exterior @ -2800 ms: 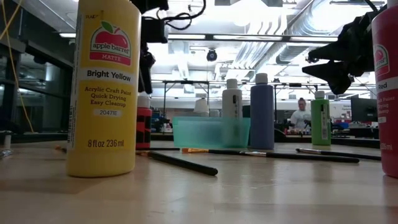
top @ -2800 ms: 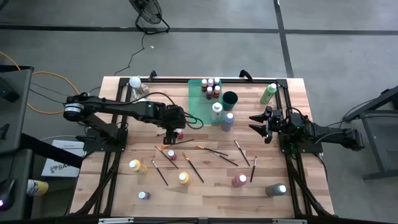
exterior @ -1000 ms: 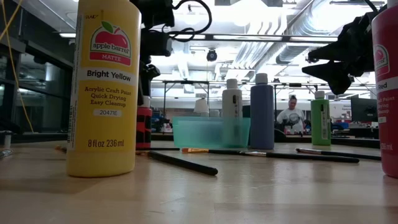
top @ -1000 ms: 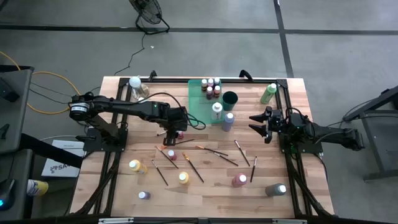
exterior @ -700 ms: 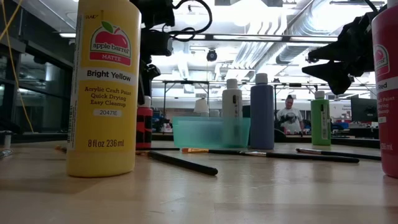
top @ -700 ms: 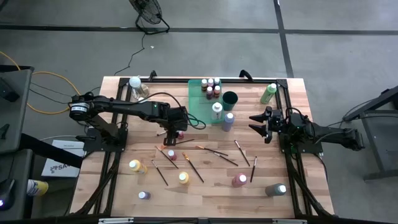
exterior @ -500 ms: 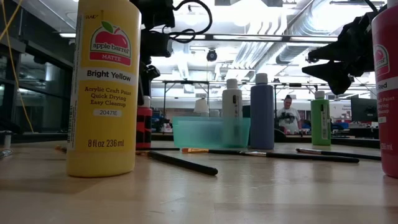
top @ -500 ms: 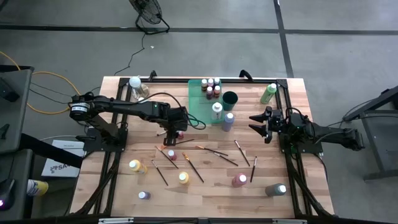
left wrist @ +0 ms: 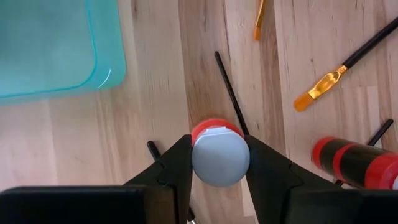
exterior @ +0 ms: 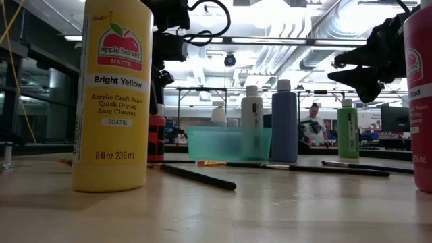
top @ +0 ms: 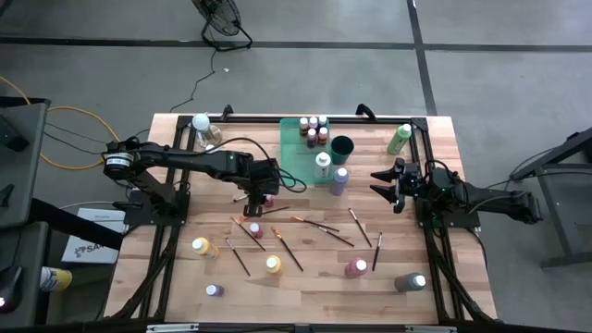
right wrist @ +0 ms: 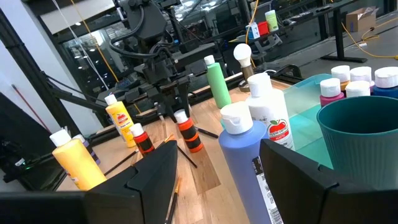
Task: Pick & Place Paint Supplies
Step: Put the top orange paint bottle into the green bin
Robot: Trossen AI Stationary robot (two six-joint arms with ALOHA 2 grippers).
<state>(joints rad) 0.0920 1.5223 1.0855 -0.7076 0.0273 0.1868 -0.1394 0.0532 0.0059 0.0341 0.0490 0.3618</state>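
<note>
The sorting looks only partly done. A teal tray (top: 294,157) at the far middle of the tabletop (top: 185,287) already holds a cluster of small bottles (top: 313,129), and a dark green cup (top: 342,145), a white bottle (top: 322,164) and a blue bottle (top: 339,178) stand at or just beside it, with a green bottle (top: 400,138) off toward the right arm. Much is left loose on the wood: a yellow bottle (top: 201,246), a second yellow one (top: 273,265), a small purple bottle (top: 214,290), a pink bottle (top: 356,268), a grey bottle (top: 412,281), a red bottle standing upright, and several thin brushes (top: 317,225) scattered between them. The left gripper (left wrist: 220,163) is at work just beside the tray's near corner, and its fingers (left wrist: 176,168) sit one on each side of an upright red bottle with a white cap (left wrist: 220,154), pressed against or very nearly against the cap, so the grasp looks made or just being made; the bottle stands on the tabletop, not lifted as far as can be told. The right gripper (top: 384,185) waits at the right side, holding nothing, its fingers partly open, with the blue bottle and the cup ahead of them. By my reckoning most of the items have yet to reach the tray.
</note>
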